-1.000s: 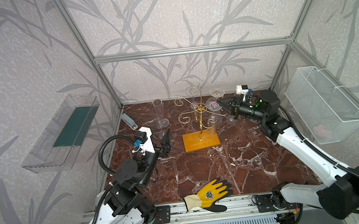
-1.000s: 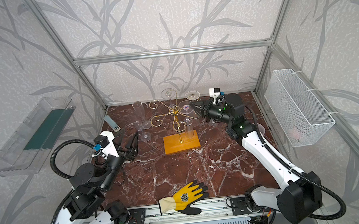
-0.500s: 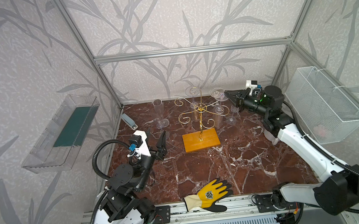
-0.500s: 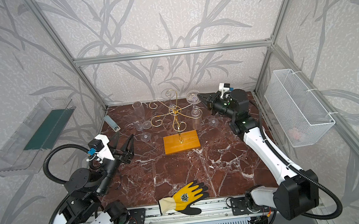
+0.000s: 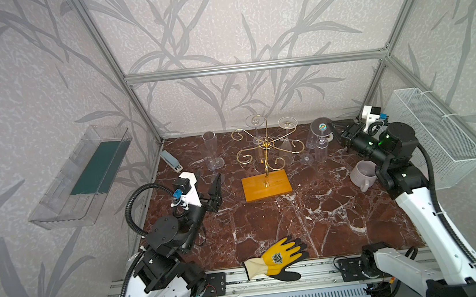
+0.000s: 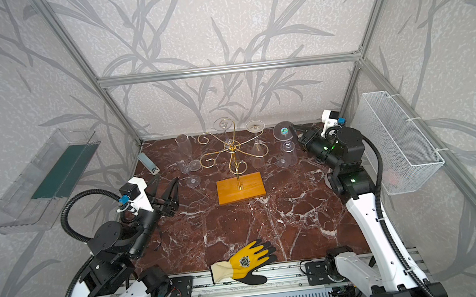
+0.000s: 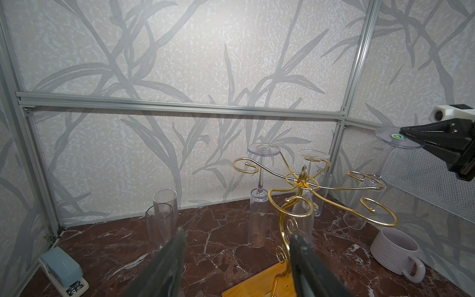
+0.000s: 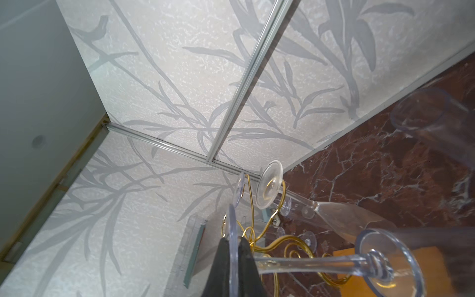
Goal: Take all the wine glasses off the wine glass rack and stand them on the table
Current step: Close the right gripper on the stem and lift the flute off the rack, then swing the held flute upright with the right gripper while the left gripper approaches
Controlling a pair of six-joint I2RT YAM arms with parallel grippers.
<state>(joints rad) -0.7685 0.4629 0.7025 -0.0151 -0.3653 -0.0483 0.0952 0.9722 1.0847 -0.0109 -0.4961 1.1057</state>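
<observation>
My right claw [image 5: 331, 126] pinches the wine glass [image 5: 320, 128] by its round foot, bowl hanging down, just beside the rack [image 5: 265, 148]. My spread left claw [image 5: 209, 178] is farther away.

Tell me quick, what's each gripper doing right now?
Left gripper: open, holding nothing.
Right gripper: closed on the foot of a wine glass.
</observation>
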